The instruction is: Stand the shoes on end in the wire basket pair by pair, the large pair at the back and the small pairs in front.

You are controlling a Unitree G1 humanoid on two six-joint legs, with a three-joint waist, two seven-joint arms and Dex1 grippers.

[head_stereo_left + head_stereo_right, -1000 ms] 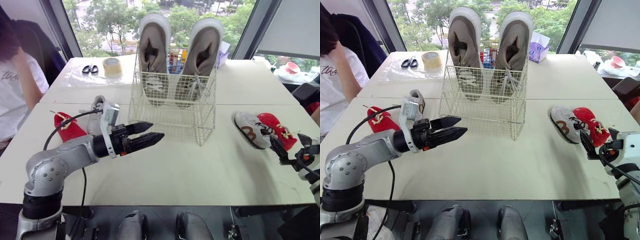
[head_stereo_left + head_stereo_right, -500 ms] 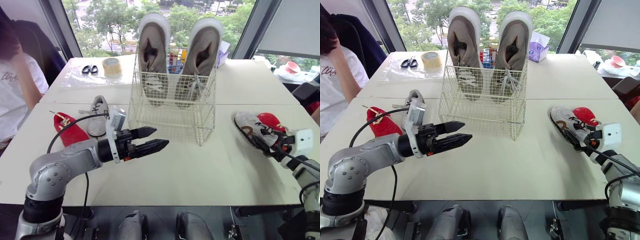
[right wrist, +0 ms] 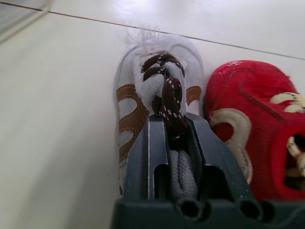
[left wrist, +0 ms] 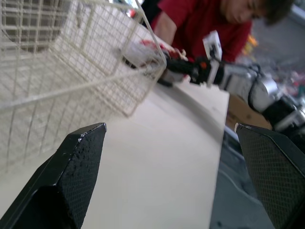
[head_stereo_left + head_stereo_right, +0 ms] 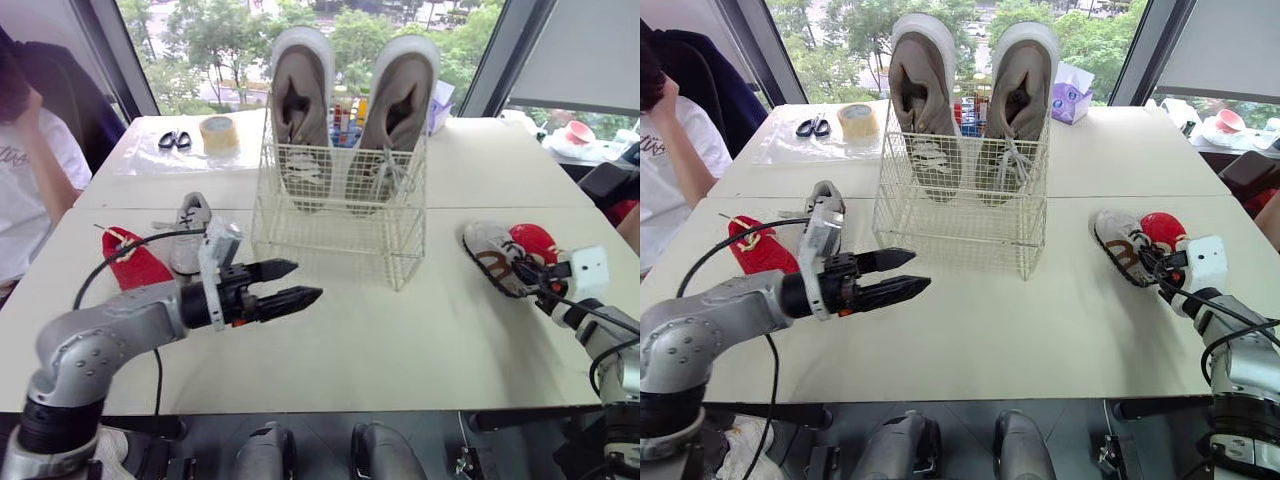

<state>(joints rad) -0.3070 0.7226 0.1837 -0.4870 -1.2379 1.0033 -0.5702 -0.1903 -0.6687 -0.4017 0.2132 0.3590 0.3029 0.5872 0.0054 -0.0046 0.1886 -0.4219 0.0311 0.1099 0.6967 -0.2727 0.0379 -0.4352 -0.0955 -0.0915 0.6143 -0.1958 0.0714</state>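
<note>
Head views: clamped with the right gripper on the white-and-brown shoe, well right of the wire basket, with a red shoe touching it on the side away from the basket. Hovering with the left gripper just front-left of the basket, fingers apart, holding nothing. Large tan pair already on end at the basket's back, nothing in its front part. Left of the basket, a white shoe and a second red shoe. Left wrist view: looking between wide-apart fingers at the basket's front corner, right gripper beyond it. Right wrist view: pinched shut on the brown laces and tongue, not on the sole or heel. Probably a loose hold, so lift slowly, peel away from the red shoe without dragging it, carry to the basket's front, tip on end, lower fully between the wires before letting go. Likely mate waiting left of the basket, so leave room beside.
</note>
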